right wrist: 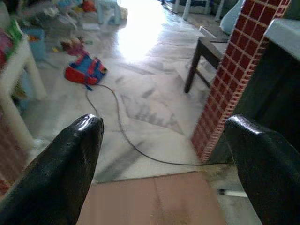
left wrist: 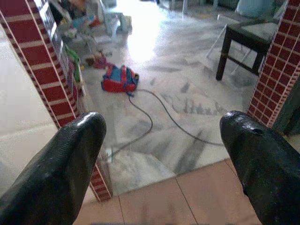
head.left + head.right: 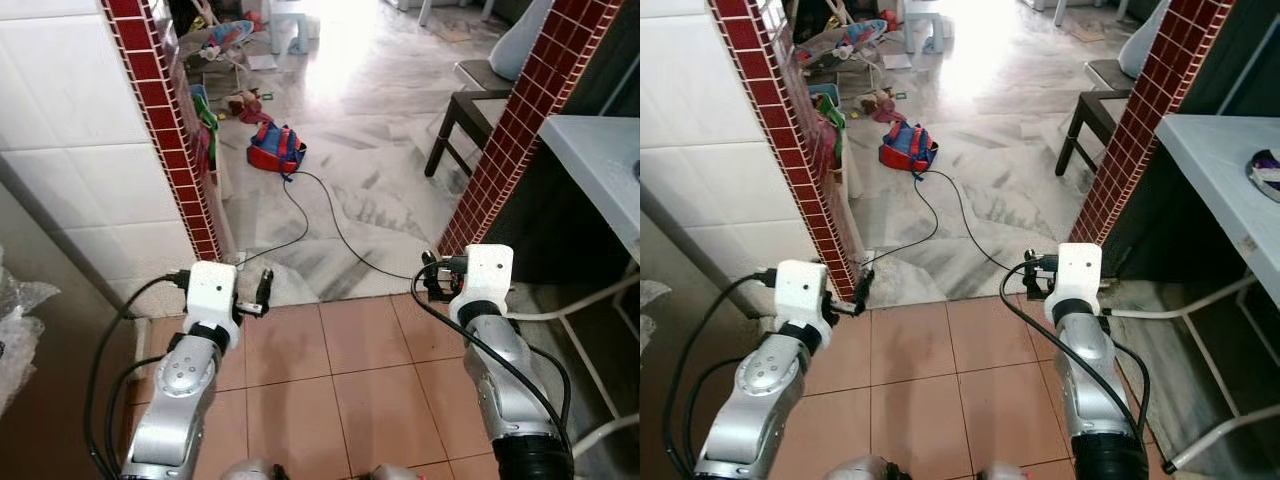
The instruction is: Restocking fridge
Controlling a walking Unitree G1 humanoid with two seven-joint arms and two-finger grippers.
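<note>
Both silver arms are held forward above the terracotta floor tiles (image 3: 340, 360), facing a doorway between two red-tiled pillars. My left gripper (image 3: 263, 288) is open, its two black fingers (image 2: 70, 154) wide apart with nothing between them. My right gripper (image 3: 430, 275) is also open and empty, its fingers (image 1: 70, 159) spread the same way. Between the fingers of each I see the marble floor of the room beyond.
A white tiled wall (image 3: 80, 150) with a red pillar (image 3: 170, 130) stands left, another pillar (image 3: 510, 130) and a grey counter (image 3: 600, 150) right. Beyond lie a black cable (image 3: 335, 228), a red-and-blue bag (image 3: 276, 147), a dark bench (image 3: 468, 112) and scattered toys.
</note>
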